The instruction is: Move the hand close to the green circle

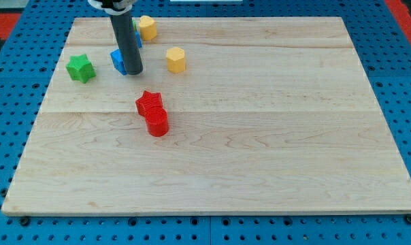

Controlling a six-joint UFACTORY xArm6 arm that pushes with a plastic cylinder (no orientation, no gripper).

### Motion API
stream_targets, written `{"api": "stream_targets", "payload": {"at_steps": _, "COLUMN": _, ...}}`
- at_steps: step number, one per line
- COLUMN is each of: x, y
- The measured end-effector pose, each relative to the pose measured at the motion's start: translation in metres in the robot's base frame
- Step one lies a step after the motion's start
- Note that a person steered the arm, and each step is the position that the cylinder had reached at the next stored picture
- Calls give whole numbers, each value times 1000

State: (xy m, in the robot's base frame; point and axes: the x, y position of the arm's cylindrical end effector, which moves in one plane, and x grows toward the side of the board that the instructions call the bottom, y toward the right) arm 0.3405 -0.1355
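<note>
Now, my tip: down on the counter, touching or just beside the blue block on its view's left.
Tool: a bare rod (nothing to open, close or hold).
Green circle: not plainly visible; a green sliver beyond the tip toward the view's top, beside the yellow block, may be it.
Green star: well to the tip's view-left, not the target.
Coming move: probably a slide toward the view's top.
</note>
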Motion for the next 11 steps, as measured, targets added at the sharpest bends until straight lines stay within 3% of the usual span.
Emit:
{"api": "stream_targets", "payload": {"at_steps": 2, "x": -11, "y": 71}}
{"api": "stream_targets", "payload": {"at_steps": 4, "x": -73, "y": 63}}
{"api": "stream_targets", "payload": {"at_steps": 5, "x": -80, "y": 82}}
{"api": "stream_targets", "payload": {"at_steps": 6, "x": -124, "y": 97}}
{"api": "stream_targets", "payload": {"at_steps": 7, "x": -149, "y": 51}}
{"api": "stream_targets", "payload": {"at_steps": 10, "x": -149, "y": -10}}
{"api": "stream_targets", "payload": {"at_steps": 11, "x": -149, "y": -71}}
